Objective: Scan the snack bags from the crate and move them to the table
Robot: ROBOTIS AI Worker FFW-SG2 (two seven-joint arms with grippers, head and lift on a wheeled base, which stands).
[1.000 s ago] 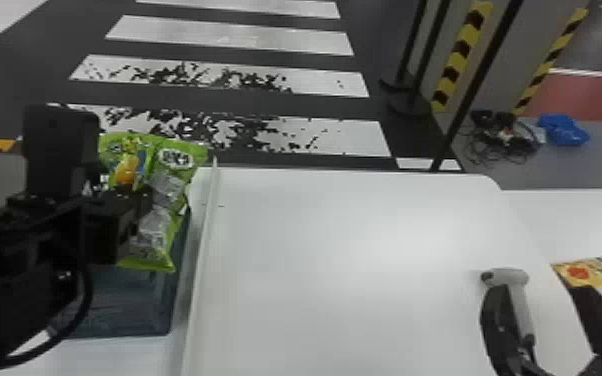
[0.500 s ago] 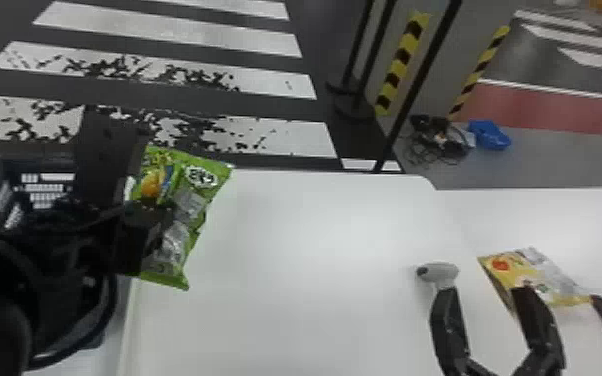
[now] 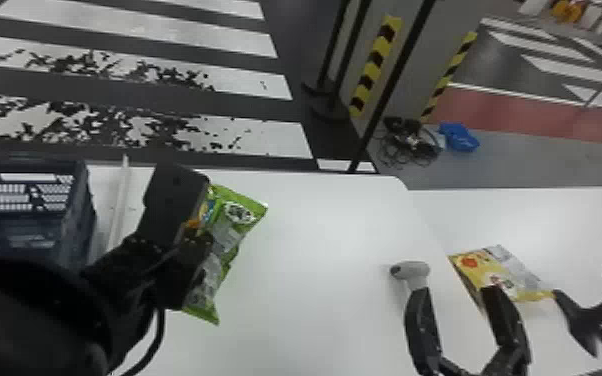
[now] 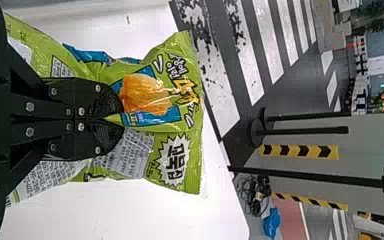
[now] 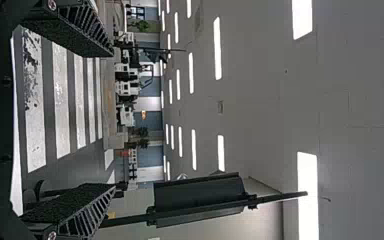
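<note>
Over the left part of the white table (image 3: 310, 240), just right of the dark crate (image 3: 72, 220), my left gripper (image 3: 200, 245) holds a green snack bag (image 3: 235, 225). In the left wrist view both fingers of the left gripper (image 4: 100, 119) pinch the middle of the green bag (image 4: 185, 165). My right gripper (image 3: 460, 310) stands parked at the lower right with its fingers wide apart; in the right wrist view nothing is between the fingers of the right gripper (image 5: 107, 120). A grey-white scanner (image 3: 415, 270) lies by its left finger. A yellow snack bag (image 3: 500, 275) rests beyond the right gripper.
A thin white raised strip (image 3: 121, 200) runs between the crate and the table's middle. Black stands (image 3: 337, 90) with striped boards rise behind the table. A black curved object (image 3: 595, 310) is at the right. Cables (image 3: 407, 142) and a blue item (image 3: 459, 136) lie on the floor.
The left gripper has carried the green bag rightward from over the crate, past the strip, to over the table. The head view has turned to the right.
</note>
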